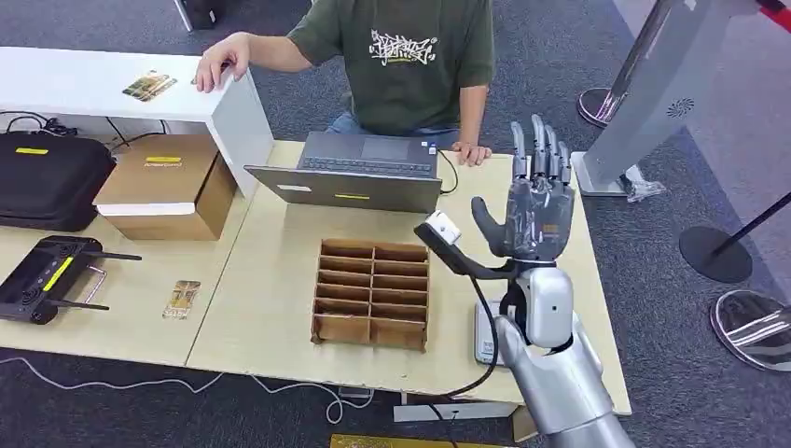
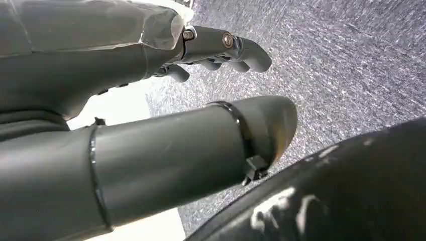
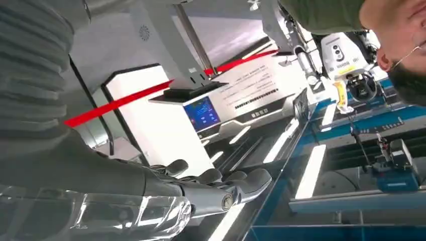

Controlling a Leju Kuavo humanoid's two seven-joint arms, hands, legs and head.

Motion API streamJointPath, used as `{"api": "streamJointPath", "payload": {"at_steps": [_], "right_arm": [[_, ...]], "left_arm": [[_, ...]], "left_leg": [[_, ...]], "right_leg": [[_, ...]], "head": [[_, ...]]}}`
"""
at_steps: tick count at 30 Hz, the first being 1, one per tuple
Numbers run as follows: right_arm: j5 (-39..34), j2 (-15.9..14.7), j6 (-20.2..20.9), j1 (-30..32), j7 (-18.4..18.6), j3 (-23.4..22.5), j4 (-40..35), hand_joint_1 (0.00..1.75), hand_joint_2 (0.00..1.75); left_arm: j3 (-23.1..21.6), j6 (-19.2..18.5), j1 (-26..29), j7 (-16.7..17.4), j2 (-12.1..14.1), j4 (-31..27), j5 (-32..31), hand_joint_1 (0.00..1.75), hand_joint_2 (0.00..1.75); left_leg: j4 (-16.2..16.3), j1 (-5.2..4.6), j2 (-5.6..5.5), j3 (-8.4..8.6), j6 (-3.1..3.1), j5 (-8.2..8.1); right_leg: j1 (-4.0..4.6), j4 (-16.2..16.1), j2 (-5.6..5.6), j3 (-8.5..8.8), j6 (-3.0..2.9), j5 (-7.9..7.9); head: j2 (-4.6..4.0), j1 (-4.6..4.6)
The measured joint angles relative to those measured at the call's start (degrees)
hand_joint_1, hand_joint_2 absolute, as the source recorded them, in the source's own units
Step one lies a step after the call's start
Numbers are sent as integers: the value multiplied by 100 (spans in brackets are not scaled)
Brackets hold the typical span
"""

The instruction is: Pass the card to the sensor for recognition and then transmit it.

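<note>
The right hand (image 1: 534, 210) is raised at the right of the head view, fingers straight and spread wide, holding nothing. The left hand (image 2: 211, 50) hangs over grey carpet, fingers loosely curled and empty. One card (image 1: 181, 299) lies on the bench (image 1: 270, 280) at lower left; another card (image 1: 149, 86) rests on the white shelf (image 1: 93, 84) at upper left.
</note>
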Motion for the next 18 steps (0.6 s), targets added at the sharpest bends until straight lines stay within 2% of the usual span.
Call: {"api": "streamJointPath", "payload": {"at_steps": [9,18], "right_arm": [[-5,-15,-402,1010,-100,-192,-846,0,175],[181,-17,-435,1785,-61,-395,-1462,0,175]], "left_arm": [[135,-28,12,9,-20,0,-78,0,0],[144,-107,13,66,-26,0,-216,0,0]], "left_leg": [[0,0,0,0,1,-4],[0,0,0,-1,2,-5]], "right_leg": [[0,0,1,1,1,-1],[0,-1,0,1,2,-2]], "head": [[0,0],[0,0]]}}
